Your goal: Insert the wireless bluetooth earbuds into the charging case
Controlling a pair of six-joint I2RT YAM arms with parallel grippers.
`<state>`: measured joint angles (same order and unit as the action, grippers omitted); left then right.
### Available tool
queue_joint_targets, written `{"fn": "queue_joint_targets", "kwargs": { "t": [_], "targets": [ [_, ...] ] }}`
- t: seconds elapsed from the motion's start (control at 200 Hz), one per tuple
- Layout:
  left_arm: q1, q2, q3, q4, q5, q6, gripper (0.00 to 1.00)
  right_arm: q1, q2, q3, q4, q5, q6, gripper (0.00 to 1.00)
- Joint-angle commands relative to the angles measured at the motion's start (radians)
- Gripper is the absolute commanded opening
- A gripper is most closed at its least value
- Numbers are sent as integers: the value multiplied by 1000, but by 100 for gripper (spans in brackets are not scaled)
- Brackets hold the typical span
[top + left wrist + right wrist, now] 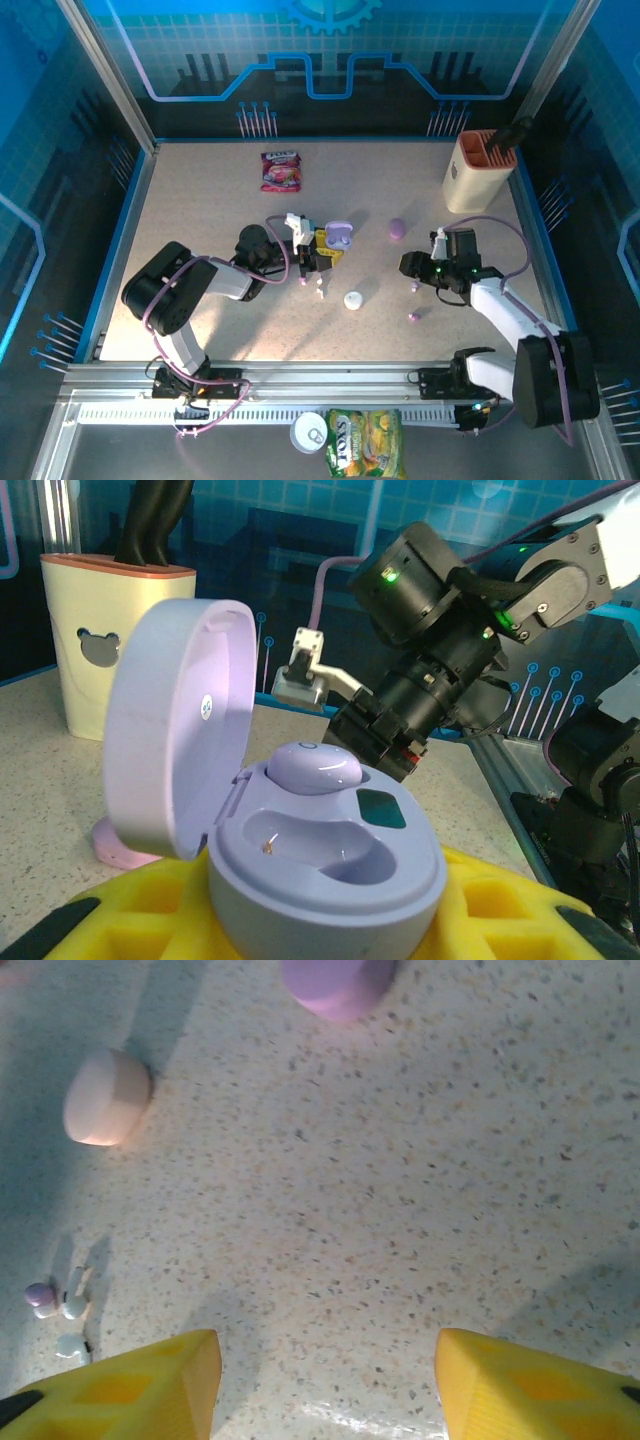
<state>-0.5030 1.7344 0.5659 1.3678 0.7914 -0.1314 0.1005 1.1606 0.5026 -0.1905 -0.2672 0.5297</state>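
In the middle of the table, the open purple charging case (pixel 325 880) has one purple earbud (pixel 305 767) sitting in its far hole, and the near hole (pixel 300 845) is empty. The next bud is tiny, so it could slip out of a pinch and roll away. If it goes in crooked, it could pop out or push the case loose. The left gripper (pixel 328 248) reaches in from the left and is clamped on the case, whose lid is tipped back. The right gripper (pixel 330 1370) hangs low over the table (pixel 420 1160), fingers apart and empty, with loose earbuds (pixel 55 1305) lying close by.
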Motion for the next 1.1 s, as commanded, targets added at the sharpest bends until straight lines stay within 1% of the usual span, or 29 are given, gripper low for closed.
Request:
{"fn": "queue_joint_targets", "kwargs": {
  "t": [0.0,0.22,0.425,0.77,1.005,1.095],
  "targets": [
    [4,-22,7,33,20,1,37,-19,60,3,22,-15,33,60],
    [4,-35,2,34,27,-8,37,-22,138,8,22,21,46,63],
    [4,-42,0,33,30,-17,37,-24,162,4,4,-18,38,62],
    [3,-56,5,34,37,-28,36,-23,143,-4,-66,-58,38,50],
    [3,-56,5,33,39,-34,36,-22,149,-7,-78,-72,33,34],
    [3,-54,6,33,39,-34,36,-21,158,-4,-75,-74,31,31]
  ]
}}
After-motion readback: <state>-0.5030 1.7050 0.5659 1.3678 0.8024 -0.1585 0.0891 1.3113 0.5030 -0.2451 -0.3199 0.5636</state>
